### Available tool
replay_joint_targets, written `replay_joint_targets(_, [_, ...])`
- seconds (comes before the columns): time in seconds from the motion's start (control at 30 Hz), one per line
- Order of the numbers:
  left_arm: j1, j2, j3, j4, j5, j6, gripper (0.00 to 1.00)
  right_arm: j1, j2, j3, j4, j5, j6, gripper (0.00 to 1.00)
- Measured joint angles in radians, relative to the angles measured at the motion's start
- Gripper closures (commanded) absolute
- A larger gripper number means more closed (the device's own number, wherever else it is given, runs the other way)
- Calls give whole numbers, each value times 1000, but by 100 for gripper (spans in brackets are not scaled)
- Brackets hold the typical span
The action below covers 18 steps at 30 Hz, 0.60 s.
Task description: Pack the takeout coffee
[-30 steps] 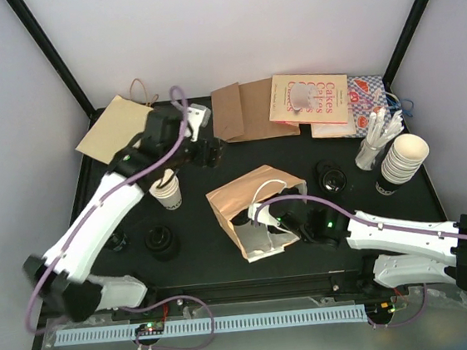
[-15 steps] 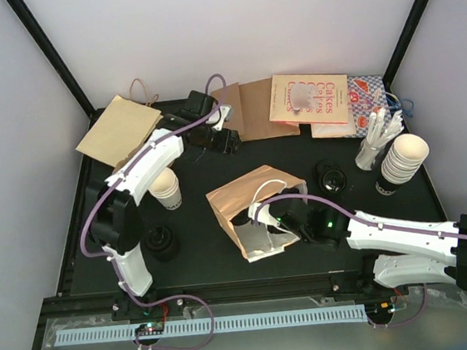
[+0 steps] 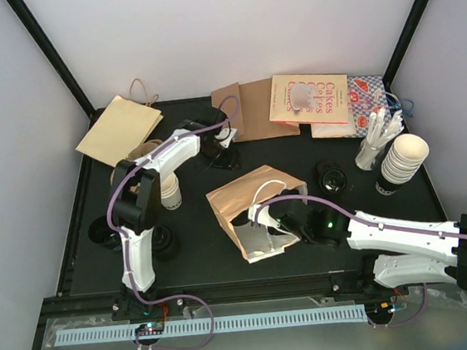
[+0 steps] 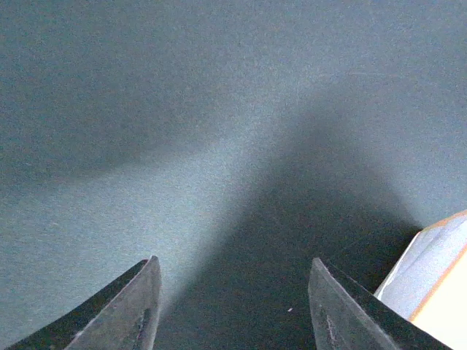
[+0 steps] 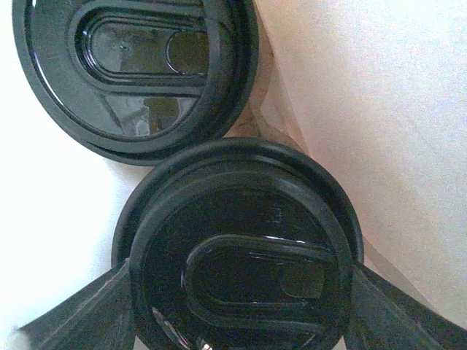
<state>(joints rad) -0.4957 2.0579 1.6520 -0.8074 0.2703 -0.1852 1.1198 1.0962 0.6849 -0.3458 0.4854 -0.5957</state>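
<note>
Reaching into the mouth of the tan paper bag [image 3: 248,192], which lies on its side mid-table, the right gripper [image 5: 237,306] grips the takeout coffee [image 5: 237,240], a finger on either side of its black lid. A second black lid [image 5: 135,65] sits just beside it. Farther back, the left gripper [image 4: 233,306] hangs over the bare black table [image 4: 182,109], jaws apart, holding nothing.

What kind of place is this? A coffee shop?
Probably a robot practice booth, not a shop: plain walls box in a black table, and robot arms work among stacked paper cups and a tan paper bag.
</note>
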Motion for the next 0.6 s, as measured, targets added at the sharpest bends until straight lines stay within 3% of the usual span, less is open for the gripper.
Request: replay_joint_targets(0.6, [-24,39,-80,57,309,68,59,134,30,53,-79,14,86,50])
